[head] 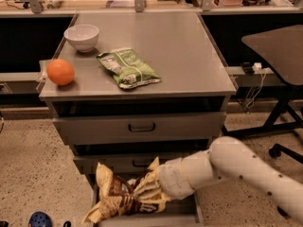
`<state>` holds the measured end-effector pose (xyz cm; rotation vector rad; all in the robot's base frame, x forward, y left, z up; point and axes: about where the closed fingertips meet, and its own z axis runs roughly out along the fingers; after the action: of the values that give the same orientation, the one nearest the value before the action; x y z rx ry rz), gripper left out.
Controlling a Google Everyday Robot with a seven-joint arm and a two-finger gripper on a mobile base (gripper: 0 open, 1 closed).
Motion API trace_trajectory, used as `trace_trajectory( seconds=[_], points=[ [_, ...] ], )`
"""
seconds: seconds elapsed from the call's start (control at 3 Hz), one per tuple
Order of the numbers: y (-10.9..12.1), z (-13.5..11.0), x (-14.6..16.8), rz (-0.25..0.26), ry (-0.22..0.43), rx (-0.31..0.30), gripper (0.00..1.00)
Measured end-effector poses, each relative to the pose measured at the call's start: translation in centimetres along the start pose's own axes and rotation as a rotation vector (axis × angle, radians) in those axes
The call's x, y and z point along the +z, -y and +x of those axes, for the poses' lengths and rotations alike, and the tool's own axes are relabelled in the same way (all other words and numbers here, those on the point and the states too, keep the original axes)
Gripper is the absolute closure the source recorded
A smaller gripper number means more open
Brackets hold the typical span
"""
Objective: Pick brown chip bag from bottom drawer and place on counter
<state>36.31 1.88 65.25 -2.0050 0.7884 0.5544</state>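
Note:
The brown chip bag, crinkled with tan-yellow ends, is held just above the open bottom drawer at the foot of the cabinet, in front of the middle drawer. My gripper reaches in from the right on a white arm and is shut on the bag's right side. The fingers are partly hidden by the bag's folds. The grey counter is well above the gripper.
On the counter lie a green-and-white chip bag, an orange and a white bowl. The two upper drawers are closed. A dark side table stands at the right. A blue object lies on the floor.

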Motion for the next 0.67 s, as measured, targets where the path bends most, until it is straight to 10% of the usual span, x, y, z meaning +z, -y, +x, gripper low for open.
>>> trace_trajectory(
  seconds=[0.33, 0.67],
  points=[
    [6.17, -9.33, -8.15, -0.032, -0.051, -0.158, 1.0],
    [6.14, -9.32, -8.1, -0.032, -0.05, -0.158, 1.0]
  ],
)
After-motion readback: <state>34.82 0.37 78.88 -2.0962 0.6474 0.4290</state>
